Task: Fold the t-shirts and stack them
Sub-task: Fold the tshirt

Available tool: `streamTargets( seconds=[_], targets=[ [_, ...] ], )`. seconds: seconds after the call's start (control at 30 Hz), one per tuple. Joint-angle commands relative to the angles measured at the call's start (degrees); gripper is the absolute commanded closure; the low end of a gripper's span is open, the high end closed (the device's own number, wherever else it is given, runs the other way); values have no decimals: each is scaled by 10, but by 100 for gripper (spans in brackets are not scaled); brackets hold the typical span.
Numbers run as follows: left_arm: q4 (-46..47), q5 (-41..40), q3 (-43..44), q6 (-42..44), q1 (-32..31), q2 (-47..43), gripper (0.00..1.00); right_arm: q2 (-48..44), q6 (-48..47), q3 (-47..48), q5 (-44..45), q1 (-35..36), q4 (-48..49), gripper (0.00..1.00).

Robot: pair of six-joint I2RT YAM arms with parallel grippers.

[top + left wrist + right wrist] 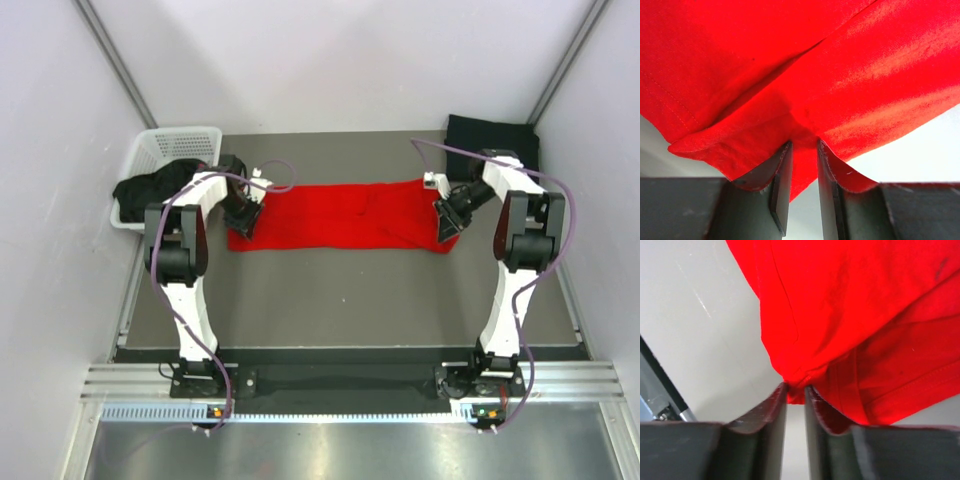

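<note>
Scene: A bright red soft cloth t-shirt point(345, 215) is shown drawn out into a long band across the middle of the dark grey tabletop point(340, 300), stretched from 9 o'clock to 3 o'clock in the overhead view.
Left gripper point(803, 146): The shirt's 9 o'clock end lies under narrowly set jaws, with layered cloth beneath the fingertips.
Right gripper point(796, 386): A gathered corner at the 3 o'clock end is nipped at the very tips of the jaws.
Done so far: A folded black cloth shirt point(490, 140) is seen laid in the far corner at 1 o'clock, and is judged to be the start of the stack.
In hand: The red shirt appears doubled lengthwise. Its cross folds are judged not yet made.
Left to do: Dark crumpled clothing point(150, 188) is draped over the white plastic lattice basket point(185, 142) at 10 o'clock, unfolded.
</note>
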Motion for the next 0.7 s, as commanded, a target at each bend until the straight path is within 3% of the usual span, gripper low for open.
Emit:
streamTargets(
  seconds=[0.0, 0.2, 0.67],
  targets=[
    [16, -9, 12, 5, 2, 22, 68, 17, -22, 32, -35, 5, -50, 81],
    [14, -10, 10, 12, 3, 22, 69, 9, -18, 30, -30, 0, -45, 99],
    [31, -24, 16, 26, 6, 29, 69, 17, -11, 112, 26, -32, -52, 100]
  ],
)
